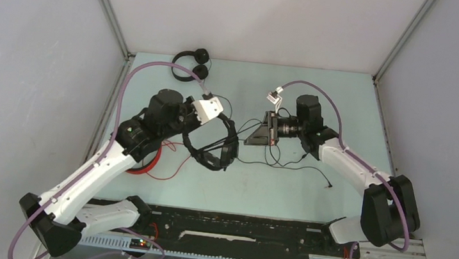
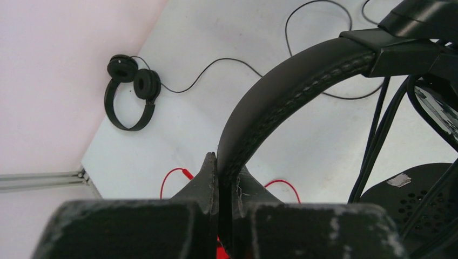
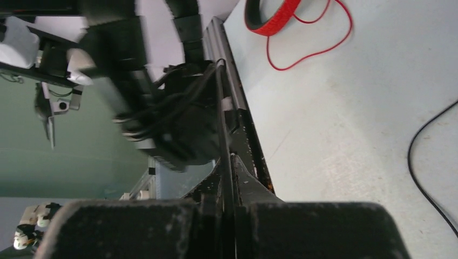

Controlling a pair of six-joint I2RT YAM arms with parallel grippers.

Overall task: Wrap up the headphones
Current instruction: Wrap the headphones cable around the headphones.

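Note:
My left gripper (image 1: 220,123) is shut on the padded headband of the bulkier black headphones (image 1: 212,150) and holds them above the table; in the left wrist view the band (image 2: 291,91) runs up from between my shut fingers (image 2: 208,178). My right gripper (image 1: 250,138) is shut on this headset's thin black cable (image 3: 221,118), which runs taut to the ear cup (image 3: 178,129). The rest of the cable (image 1: 287,166) lies loose on the table. The slim black headphones (image 1: 192,64) lie at the back left. The red headphones (image 1: 146,162) lie partly hidden under my left arm.
The red cable (image 1: 167,173) loops on the table near my left arm and shows in the right wrist view (image 3: 302,54). The slim headset's cable (image 2: 216,65) trails across the table. Enclosure walls stand close at the left, back and right. A black rail (image 1: 235,236) runs along the near edge.

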